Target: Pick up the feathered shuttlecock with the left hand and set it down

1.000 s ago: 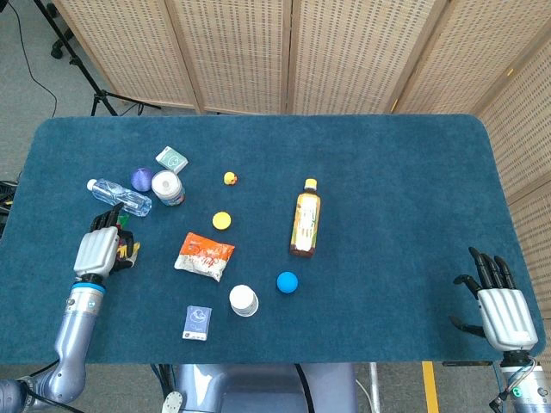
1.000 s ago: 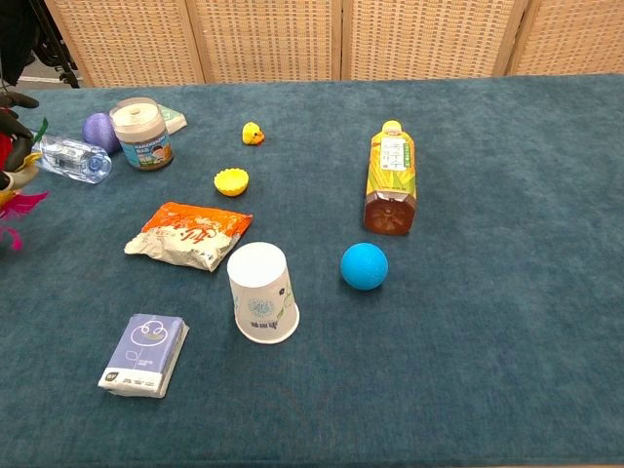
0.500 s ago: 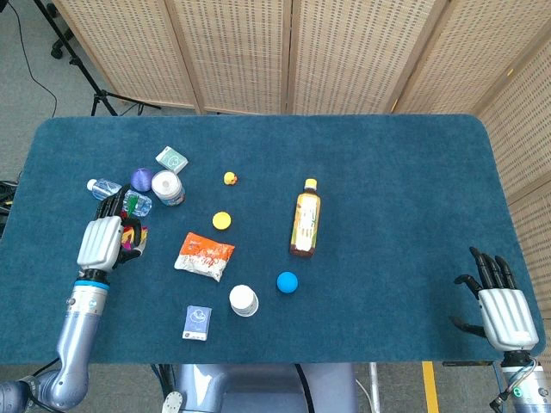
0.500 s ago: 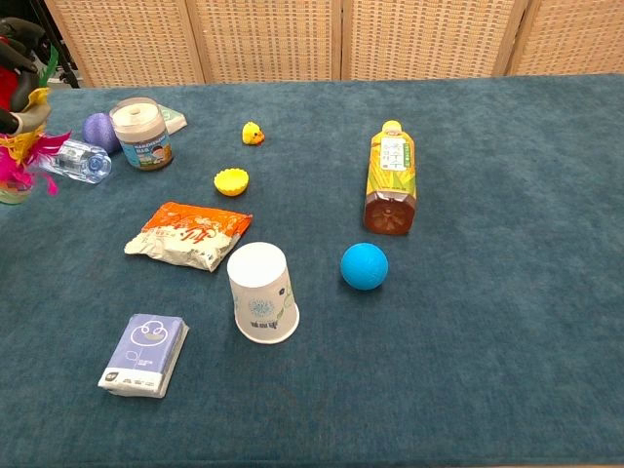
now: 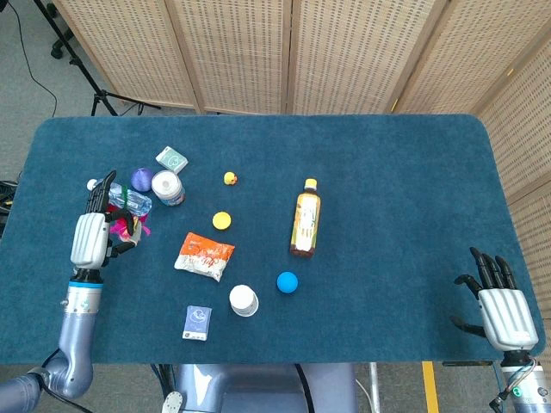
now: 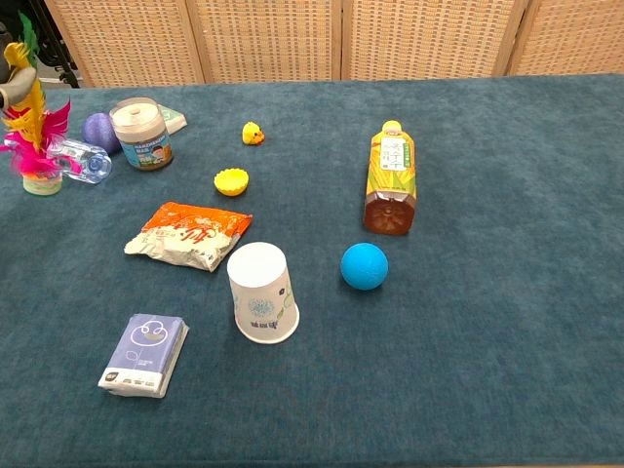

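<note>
The feathered shuttlecock (image 6: 37, 146), with pink, yellow and green feathers, is held upright by my left hand over the blue table at the far left. In the head view the shuttlecock (image 5: 131, 224) shows just right of my left hand (image 5: 89, 237). That hand's fingers and thumb hold the feathers; only a grey finger edge (image 6: 8, 95) appears in the chest view, beside the feather tops. My right hand (image 5: 502, 311) rests at the near right corner, fingers spread, holding nothing.
A lying water bottle (image 6: 78, 158), a purple ball (image 6: 97, 130) and a jar (image 6: 141, 134) crowd close behind the shuttlecock. An orange snack bag (image 6: 187, 234), paper cup (image 6: 261, 292), tissue pack (image 6: 144, 354), blue ball (image 6: 364, 265) and tea bottle (image 6: 390, 180) lie toward the middle.
The left hand carried the shuttlecock away from the front edge toward the water bottle, turned it upright and raised it, and still holds it. The right hand stayed still.
</note>
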